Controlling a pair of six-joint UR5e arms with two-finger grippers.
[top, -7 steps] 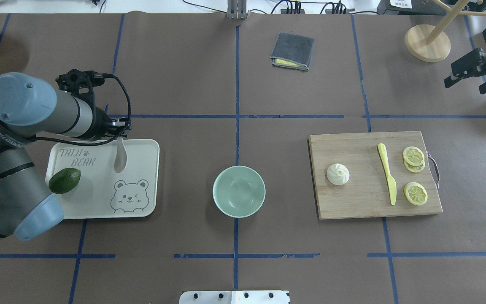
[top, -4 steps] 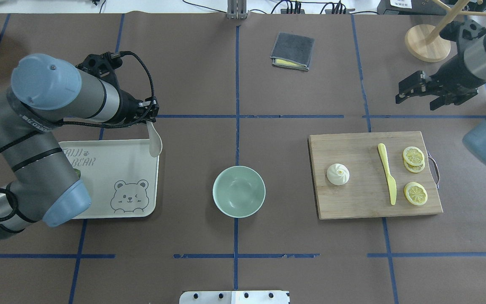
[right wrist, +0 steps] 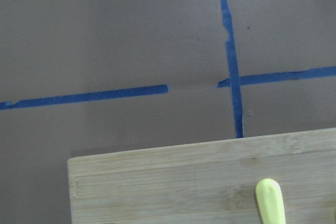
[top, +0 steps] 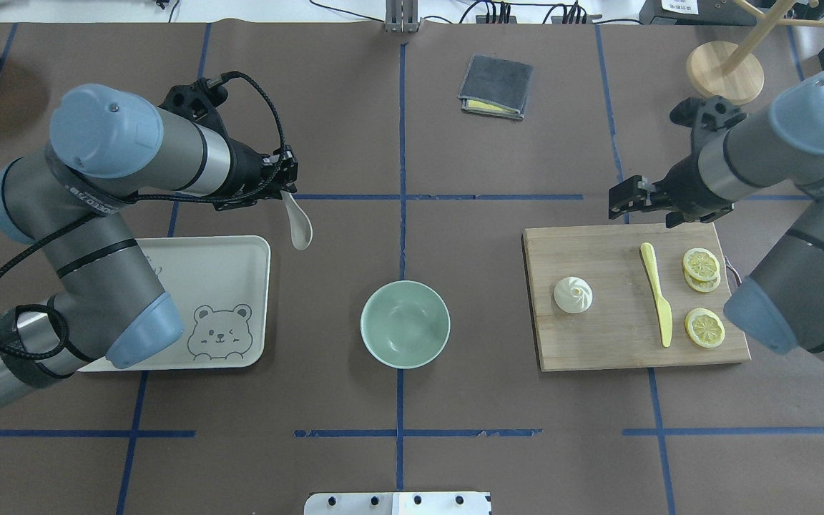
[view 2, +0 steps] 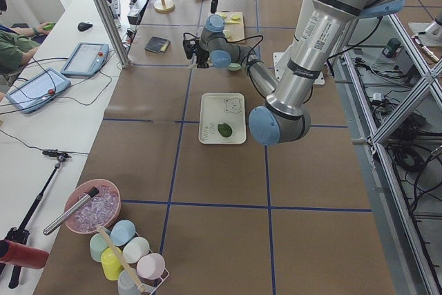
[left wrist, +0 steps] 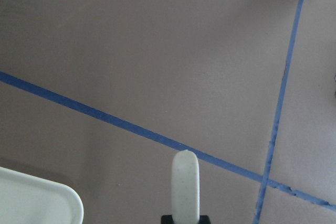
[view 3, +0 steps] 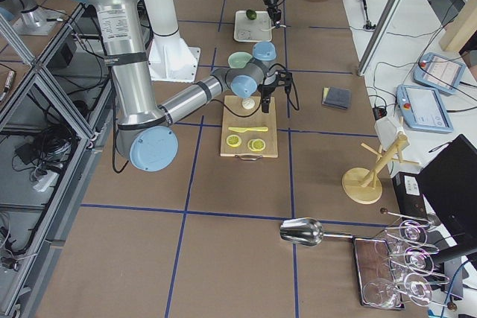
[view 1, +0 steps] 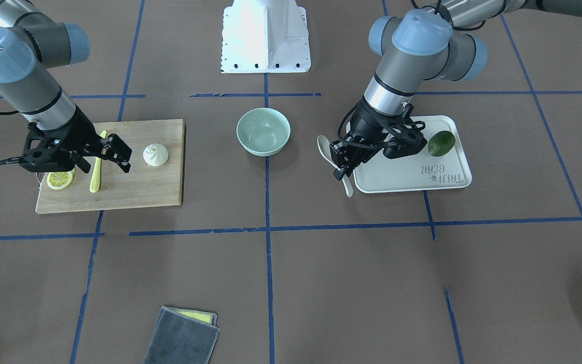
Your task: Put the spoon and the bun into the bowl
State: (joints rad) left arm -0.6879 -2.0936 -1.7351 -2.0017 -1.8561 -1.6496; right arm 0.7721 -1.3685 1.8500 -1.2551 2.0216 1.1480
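My left gripper [top: 285,189] is shut on the handle of the off-white spoon [top: 300,229] and holds it in the air just past the tray's far right corner, left of and behind the bowl. The spoon also shows in the front view [view 1: 327,149] and the left wrist view [left wrist: 185,184]. The mint-green bowl [top: 405,325] stands empty at the table's middle. The white bun [top: 573,295] sits on the left part of the wooden cutting board [top: 612,343]. My right gripper [view 1: 125,158] is open and empty over the board's far edge, near the knife's handle.
A yellow knife [top: 656,295] and lemon slices [top: 704,327] lie on the board. The cream tray [top: 204,286] holds an avocado [view 1: 441,142], hidden by my left arm in the overhead view. A grey cloth [top: 496,87] and a wooden stand [top: 724,71] are at the back.
My left gripper lifted the spoon off the tray and carried it right, toward the bowl's side. My right arm swung in from the right edge to the board's far edge.
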